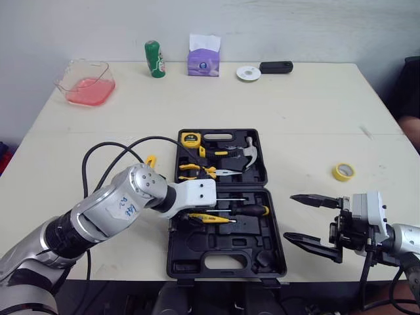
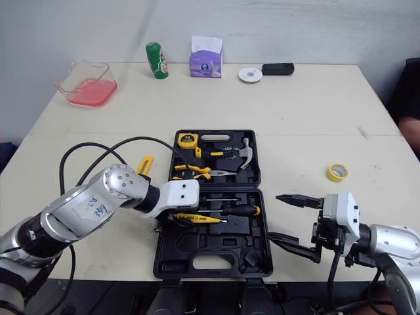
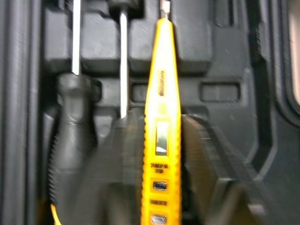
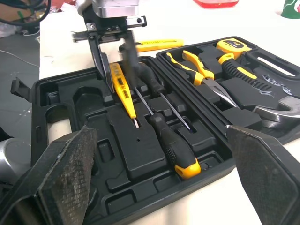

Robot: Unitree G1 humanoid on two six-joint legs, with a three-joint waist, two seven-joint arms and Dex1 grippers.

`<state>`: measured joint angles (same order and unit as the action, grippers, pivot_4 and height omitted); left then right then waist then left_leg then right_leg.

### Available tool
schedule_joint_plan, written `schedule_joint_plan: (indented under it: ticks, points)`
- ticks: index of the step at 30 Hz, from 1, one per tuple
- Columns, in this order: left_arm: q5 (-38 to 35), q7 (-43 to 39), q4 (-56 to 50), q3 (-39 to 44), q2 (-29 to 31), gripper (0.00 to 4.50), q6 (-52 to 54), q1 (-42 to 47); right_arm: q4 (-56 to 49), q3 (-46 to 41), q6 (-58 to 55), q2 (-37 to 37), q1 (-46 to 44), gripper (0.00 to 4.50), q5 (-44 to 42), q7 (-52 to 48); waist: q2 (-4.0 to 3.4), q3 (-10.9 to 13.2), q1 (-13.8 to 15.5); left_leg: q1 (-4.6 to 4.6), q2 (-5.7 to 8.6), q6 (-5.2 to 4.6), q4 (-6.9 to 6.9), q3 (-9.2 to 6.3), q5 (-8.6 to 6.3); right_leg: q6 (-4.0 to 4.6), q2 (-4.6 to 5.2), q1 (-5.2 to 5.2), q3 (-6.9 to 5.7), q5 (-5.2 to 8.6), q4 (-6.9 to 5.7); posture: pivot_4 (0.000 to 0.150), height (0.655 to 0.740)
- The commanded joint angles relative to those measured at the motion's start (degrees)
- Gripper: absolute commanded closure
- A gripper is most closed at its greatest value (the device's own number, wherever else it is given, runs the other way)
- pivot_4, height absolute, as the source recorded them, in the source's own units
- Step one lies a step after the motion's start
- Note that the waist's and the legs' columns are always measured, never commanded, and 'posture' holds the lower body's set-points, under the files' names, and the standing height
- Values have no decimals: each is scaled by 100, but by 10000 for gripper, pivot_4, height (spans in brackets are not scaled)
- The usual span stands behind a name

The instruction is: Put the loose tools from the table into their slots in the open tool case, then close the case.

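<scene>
I'm reaching for the light, stiff, slick yellow tester pen [image 3: 161,117] mid-body w/ my L claw [image 4: 118,75], R claw [image 1: 290,216] hanging open

Cream table [image 1: 308,111], matte top, small scuff toward 3 o'clock. Plain grey-white wall [image 1: 315,26] behind it at 12 o'clock. Light is even and diffuse, shadows soft. On the far edge: clear tub [image 1: 85,82] with pink contents at 10 o'clock, green bottle [image 1: 155,59] at 11, purple tissue box [image 1: 204,59] at 12, white disc [image 1: 248,73] and black box [image 1: 275,67] at 1.
</scene>
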<state>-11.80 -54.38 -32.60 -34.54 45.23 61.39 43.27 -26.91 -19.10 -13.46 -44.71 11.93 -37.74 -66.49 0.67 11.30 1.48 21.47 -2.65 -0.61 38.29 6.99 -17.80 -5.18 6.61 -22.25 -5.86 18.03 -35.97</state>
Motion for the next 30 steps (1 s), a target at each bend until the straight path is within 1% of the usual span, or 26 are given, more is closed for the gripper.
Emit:
schedule_joint_plan:
  ticks: [1, 5, 8, 11, 12, 14, 15, 17, 18, 20, 22, 25, 30]
  points:
    - [-250, -143, -234, 267, 17, 12628, -32, -24, -118, -60, 119, 32, 10, 0, -66, -20, 0, 0, -3, 0, 0, 0, 0, 0, 0, 0, 0, 0, 0, 0, 0, 1500, 7400]
    - [-448, -358, -369, 460, 233, 12628, -221, -130, -116, -47, 118, 37, 6, 0, -63, -19, 0, 0, -22, 0, -3, 1, -1, 2, 0, 0, -3, -5, 1, 0, -2, 1500, 7400]
    - [-613, -323, -306, 831, 220, 12628, -419, -354, -118, -42, 120, 43, 22, 0, -55, -27, 0, 0, -12, 0, -2, 2, -1, 5, 1, 0, -2, -9, 0, 0, -5, 1500, 7400]
    - [-547, -334, -200, 1004, 218, 12628, -1004, -581, -119, -30, 121, 48, 28, 0, -46, -30, 0, 0, -11, 2, -1, 1, -1, 5, 1, 0, 0, -8, 0, 0, -4, 1500, 7400]
    - [-751, -481, -4, 1523, 15, 12628, -1962, -1009, -90, -32, 138, 50, 22, 0, -36, -42, -1, 0, -11, 2, -1, 1, -1, 5, 1, 0, 0, -8, 0, 0, -4, 1500, 7400]
    - [-1007, -690, 258, 2177, -250, 12628, -3178, -1556, -52, -32, 163, 52, 15, 0, -23, -55, -6, -3, -14, 0, -1, 0, -2, 8, 0, 0, 4, -8, 0, 0, -3, 1500, 7400]
    - [-1073, -808, 437, 2431, -307, 15051, -3603, -1843, -16, -40, 185, 48, 9, 0, -18, -69, -4, -2, -24, 3, -4, 0, -1, 8, 0, 0, 3, -9, -1, 0, -2, 1500, 7400]
    - [-1018, -938, 756, 2677, -349, 20806, -4192, -2220, 41, -54, 222, 40, -5, 0, -11, -84, -4, -3, -28, 3, -7, 1, 0, 8, 0, 1, 2, -11, -2, 0, -4, 1500, 7400]
    - [-928, -997, 930, 2754, -347, 25492, -4559, -2414, 81, -59, 254, 32, -15, 0, 5, -104, -6, -5, -27, 3, -6, 1, 0, 8, 1, 2, 2, -12, -4, 0, -5, 1500, 7400]
    - [-884, -1051, 1113, 2822, -415, 34737, -4972, -2600, 139, -57, 296, 35, -37, 0, 29, -124, -6, -5, -20, -4, -5, 1, 0, 11, 1, 2, 3, -9, -8, 0, -8, 1500, 7400]
    - [-1062, -1040, 1188, 2901, -494, 44321, -4960, -2810, 173, -46, 332, 38, -48, 0, 43, -136, -6, -4, -1, -2, -3, -3, 0, 12, -2, 2, 5, -9, -10, -1, -6, 1500, 7400]
    - [-1051, -1021, 1261, 2897, -515, 44762, -5016, -3069, 224, -40, 384, 33, -48, 0, 59, -165, -6, -5, -9, 1, -3, -11, 0, 11, -7, 0, 9, -8, -7, -1, -1, 1500, 7400]
    - [-883, -942, 1387, 2830, -512, 44762, -5099, -3201, 280, -43, 440, 40, -68, 0, 83, -195, -6, -5, -14, -1, -3, -11, -2, 12, -7, 0, 7, -9, -7, -2, -4, 1500, 7400]
